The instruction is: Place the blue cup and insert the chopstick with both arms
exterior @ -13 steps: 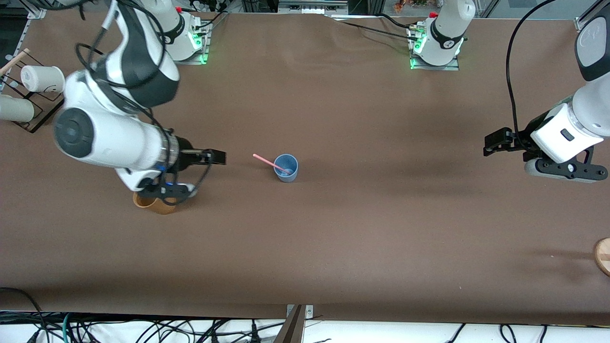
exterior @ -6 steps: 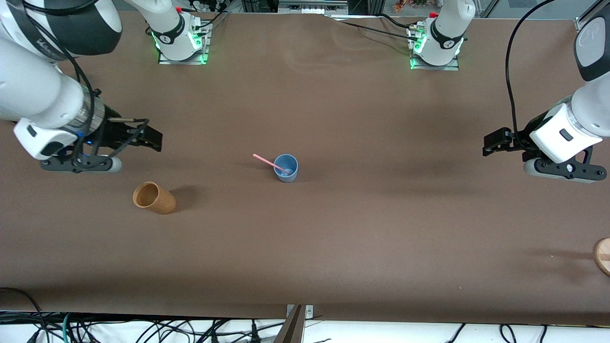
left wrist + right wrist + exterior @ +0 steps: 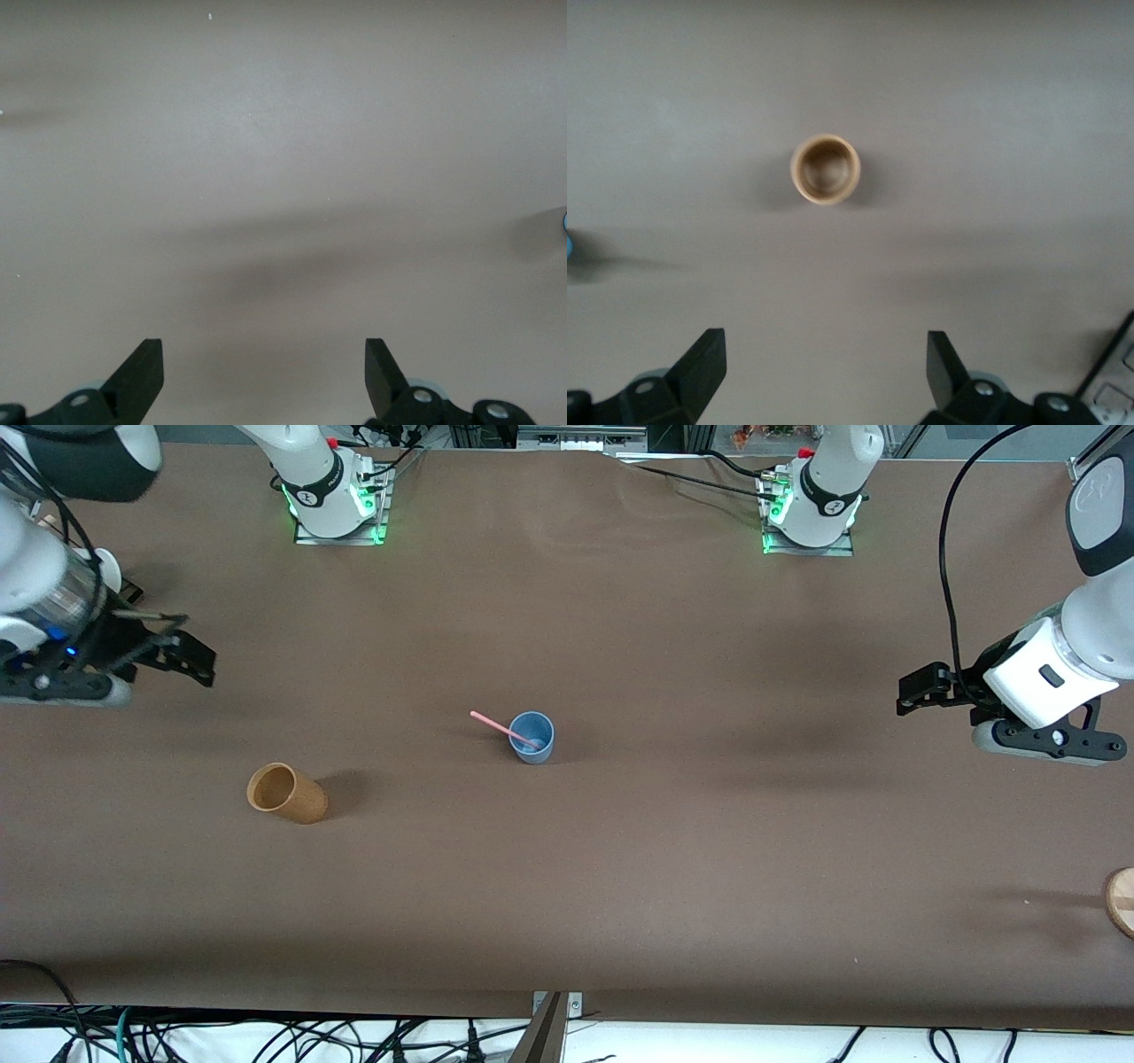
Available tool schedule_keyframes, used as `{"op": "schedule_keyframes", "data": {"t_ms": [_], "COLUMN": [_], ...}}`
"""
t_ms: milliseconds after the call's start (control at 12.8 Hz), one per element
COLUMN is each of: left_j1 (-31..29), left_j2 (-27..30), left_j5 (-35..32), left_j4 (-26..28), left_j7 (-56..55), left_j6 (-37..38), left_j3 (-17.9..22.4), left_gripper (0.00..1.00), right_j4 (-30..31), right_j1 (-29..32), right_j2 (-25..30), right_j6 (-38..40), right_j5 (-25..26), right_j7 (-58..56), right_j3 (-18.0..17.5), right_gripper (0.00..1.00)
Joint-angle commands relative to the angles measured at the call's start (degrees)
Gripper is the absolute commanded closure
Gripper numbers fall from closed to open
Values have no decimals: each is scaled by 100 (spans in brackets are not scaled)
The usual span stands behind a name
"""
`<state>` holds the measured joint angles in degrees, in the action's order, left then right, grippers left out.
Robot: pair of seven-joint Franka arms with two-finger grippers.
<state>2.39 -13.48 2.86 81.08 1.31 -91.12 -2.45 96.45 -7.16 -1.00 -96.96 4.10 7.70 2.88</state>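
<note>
The blue cup point(image 3: 532, 737) stands upright at the middle of the table. The pale-pink chopstick point(image 3: 494, 726) rests in it, its upper end leaning out toward the right arm's end. My right gripper point(image 3: 193, 657) point(image 3: 826, 372) hangs open and empty over the table at the right arm's end, far from the cup. At the other end of the table, over bare tabletop, my left gripper point(image 3: 917, 691) point(image 3: 263, 372) is open and empty too. Each wrist view catches only a sliver of the blue cup at its edge.
An orange-brown cup point(image 3: 285, 794) point(image 3: 825, 168) stands nearer the front camera than the right gripper. A round wooden piece point(image 3: 1121, 902) sits at the table's edge at the left arm's end. A rack corner point(image 3: 1112, 372) shows beside the right gripper.
The right arm has swung back from beside the blue cup toward its own end of the table, uncovering the orange-brown cup. The left arm has not moved.
</note>
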Motion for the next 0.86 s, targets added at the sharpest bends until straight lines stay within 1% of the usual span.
{"op": "schedule_keyframes", "data": {"t_ms": [0, 78, 235, 549, 627, 784], "left_j1": [33, 85, 86, 86, 86, 86], "left_j2": [-75, -84, -75, -75, -84, -137], "left_j5": [110, 101, 101, 101, 101, 119], "left_j4": [-163, -163, -163, -163, -163, -172], "left_j7": [45, 45, 36, 36, 36, 36], "left_j6": [42, 33, 33, 42, 33, 33], "left_j3": [17, 17, 17, 26, 26, 26], "left_gripper": [0, 0, 0, 0, 0, 0], "right_j4": [1303, 1375, 1306, 1165, 1165, 1165], "right_j1": [346, 408, 724, 830, 909, 936], "right_j2": [871, 873, 812, 689, 689, 689], "right_j6": [-489, -499, -465, -446, -446, -446], "right_j5": [56, 65, -49, -59, -67, -67], "right_j7": [-94, -146, -426, -463, -463, -550], "right_j3": [-165, -174, -191, -244, -331, -367], "right_gripper": [0, 0, 0, 0, 0, 0]}}
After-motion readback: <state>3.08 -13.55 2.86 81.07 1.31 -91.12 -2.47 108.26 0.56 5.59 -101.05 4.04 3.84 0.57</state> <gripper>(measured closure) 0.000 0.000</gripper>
